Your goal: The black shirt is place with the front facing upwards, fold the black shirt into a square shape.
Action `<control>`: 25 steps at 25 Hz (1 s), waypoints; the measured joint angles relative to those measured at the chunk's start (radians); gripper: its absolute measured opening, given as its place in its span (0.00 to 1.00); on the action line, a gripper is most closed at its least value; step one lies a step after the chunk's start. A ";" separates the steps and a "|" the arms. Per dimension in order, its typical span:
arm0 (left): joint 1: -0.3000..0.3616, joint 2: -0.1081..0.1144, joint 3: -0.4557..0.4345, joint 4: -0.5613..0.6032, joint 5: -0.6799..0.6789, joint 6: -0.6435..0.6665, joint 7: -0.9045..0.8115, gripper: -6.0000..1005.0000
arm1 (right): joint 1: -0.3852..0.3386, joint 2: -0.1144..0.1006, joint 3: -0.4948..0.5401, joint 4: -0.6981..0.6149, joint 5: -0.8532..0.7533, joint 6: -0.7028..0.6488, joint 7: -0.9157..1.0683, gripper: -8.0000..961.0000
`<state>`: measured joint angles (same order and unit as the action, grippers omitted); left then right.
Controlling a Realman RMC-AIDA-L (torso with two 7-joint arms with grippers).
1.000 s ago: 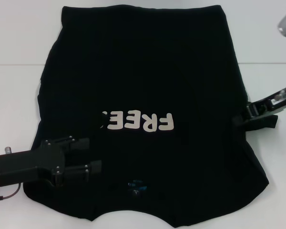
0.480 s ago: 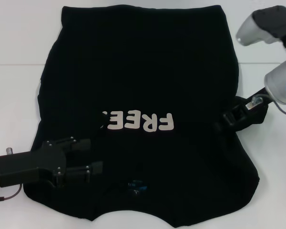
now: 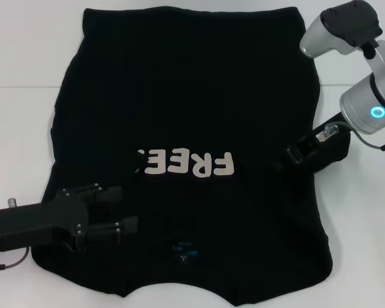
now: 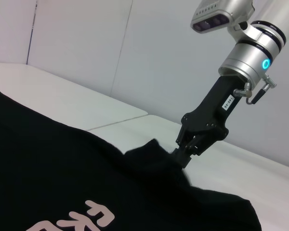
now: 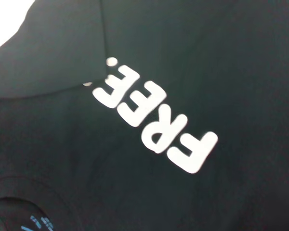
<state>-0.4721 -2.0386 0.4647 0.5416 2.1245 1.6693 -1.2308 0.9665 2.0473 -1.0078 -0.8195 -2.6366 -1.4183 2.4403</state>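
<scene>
Right gripper [image 3: 294,154] pinches the black shirt [image 3: 192,96] edge (seemingly lifted).

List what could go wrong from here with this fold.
1. The right gripper pinches only a small bunch of the shirt at its edge; the cloth may slip out mid-fold.
2. The left gripper hovers open over the folded-in left side, which already hides part of the lettering; with no gripper holding it down, that flap may spring back.
3. Pulling from one point could fold the right side crooked.
</scene>
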 joint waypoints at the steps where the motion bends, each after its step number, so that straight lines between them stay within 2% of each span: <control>1: 0.000 0.000 0.000 0.000 0.000 0.000 0.000 0.80 | 0.001 0.002 0.000 0.000 0.008 0.001 -0.008 0.07; 6: 0.007 0.005 -0.002 0.000 -0.004 -0.001 -0.001 0.80 | -0.012 0.005 0.000 0.002 0.092 0.030 -0.043 0.16; 10: 0.011 0.008 -0.010 0.002 -0.007 0.000 -0.002 0.80 | -0.033 -0.006 0.039 0.003 0.146 0.056 -0.032 0.23; 12: 0.012 0.008 -0.014 0.002 -0.007 0.000 -0.002 0.80 | -0.048 -0.022 0.081 0.006 0.133 0.063 0.005 0.27; 16: 0.012 0.009 -0.015 0.004 -0.001 0.000 -0.004 0.80 | -0.085 -0.078 0.128 0.026 0.083 0.065 0.090 0.38; 18: 0.012 0.009 -0.015 0.005 -0.001 0.000 -0.004 0.80 | -0.102 -0.095 0.142 0.026 0.030 0.066 0.124 0.41; 22: 0.010 0.009 -0.015 0.005 0.000 0.000 -0.004 0.80 | -0.120 -0.104 0.185 0.024 -0.084 0.077 0.153 0.42; 25: 0.009 0.009 -0.013 0.006 0.000 0.000 -0.004 0.80 | -0.124 -0.105 0.195 0.029 -0.108 0.097 0.153 0.42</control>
<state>-0.4636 -2.0294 0.4518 0.5472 2.1247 1.6688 -1.2349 0.8430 1.9426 -0.8124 -0.7905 -2.7441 -1.3210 2.5929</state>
